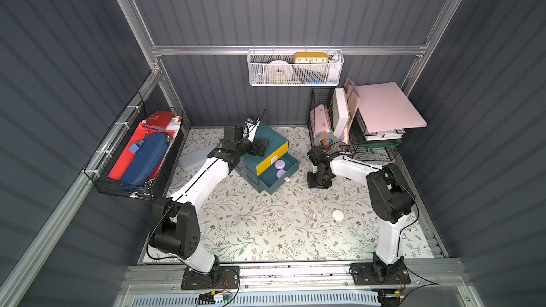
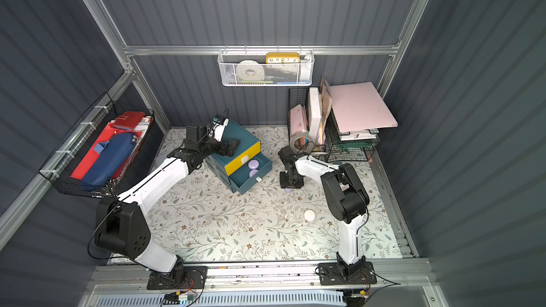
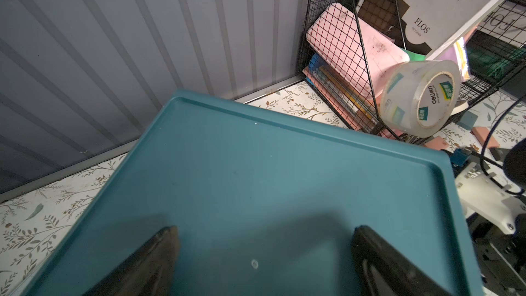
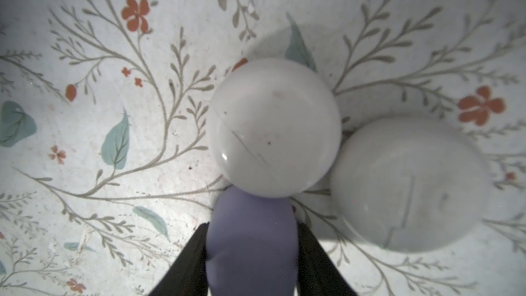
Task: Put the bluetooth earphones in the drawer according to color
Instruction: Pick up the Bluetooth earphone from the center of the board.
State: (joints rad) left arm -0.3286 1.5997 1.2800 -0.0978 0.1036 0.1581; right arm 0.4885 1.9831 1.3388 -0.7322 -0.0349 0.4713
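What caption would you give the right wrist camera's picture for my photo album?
Right gripper grips a lilac earphone case on the floral tabletop, two white cases lying close by.

I'm looking into a booth of dark grey ribbed walls (image 1: 280, 4) on an aluminium frame (image 1: 206, 50). The desk (image 1: 251, 231) has a pale floral sheet, lit brightest near its front edge, and the walls are dim. A white mesh basket (image 1: 260, 75) hangs on the back rail. A black wire basket (image 1: 124, 193) is tied with white zip ties to the left rail. A black wire rack (image 1: 317, 104) stands on the desk in the back right corner.
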